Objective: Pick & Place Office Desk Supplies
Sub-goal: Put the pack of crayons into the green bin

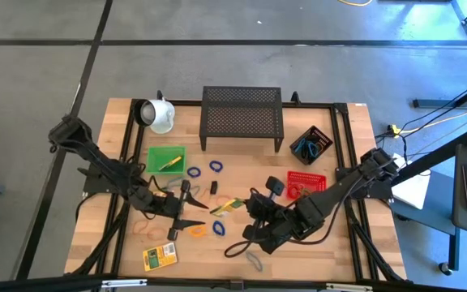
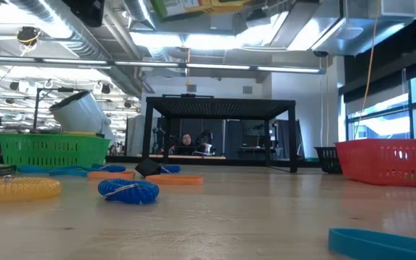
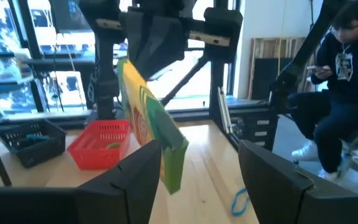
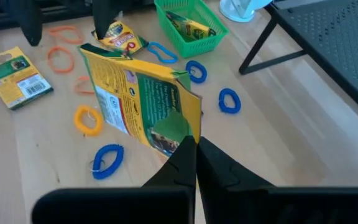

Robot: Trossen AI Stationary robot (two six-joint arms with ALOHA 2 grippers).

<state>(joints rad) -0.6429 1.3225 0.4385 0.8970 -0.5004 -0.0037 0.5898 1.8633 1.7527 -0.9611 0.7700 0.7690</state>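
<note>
My right gripper (image 1: 246,212) is near the table's middle, shut on a yellow-and-green crayon box (image 1: 227,207) that is held up in the air. My left gripper (image 1: 199,207) is open and faces it from the left. In the left wrist view the box (image 3: 154,124) hangs just ahead of my open fingers, and I cannot see them touching it. A second crayon box (image 1: 159,258) lies flat near the table's near edge. Another (image 4: 122,37) lies under my left gripper. Blue (image 1: 194,172) and orange (image 1: 197,231) rubber bands lie scattered on the wood. My right gripper pinches the crayon box between its two fingers at one end edge (image 4: 180,134). The fingers come slanting down from the table's right side. The box is lifted clear of the table, tilted, and reaches out past the fingertips toward my left gripper.
A green basket (image 1: 165,158) holds a yellow item, with a white desk lamp behind it. The black mesh rack (image 1: 242,118) stands at the far edge. A black basket (image 1: 310,144) and a red basket (image 1: 306,180) sit on the right. A person sits beyond the table (image 3: 347,93).
</note>
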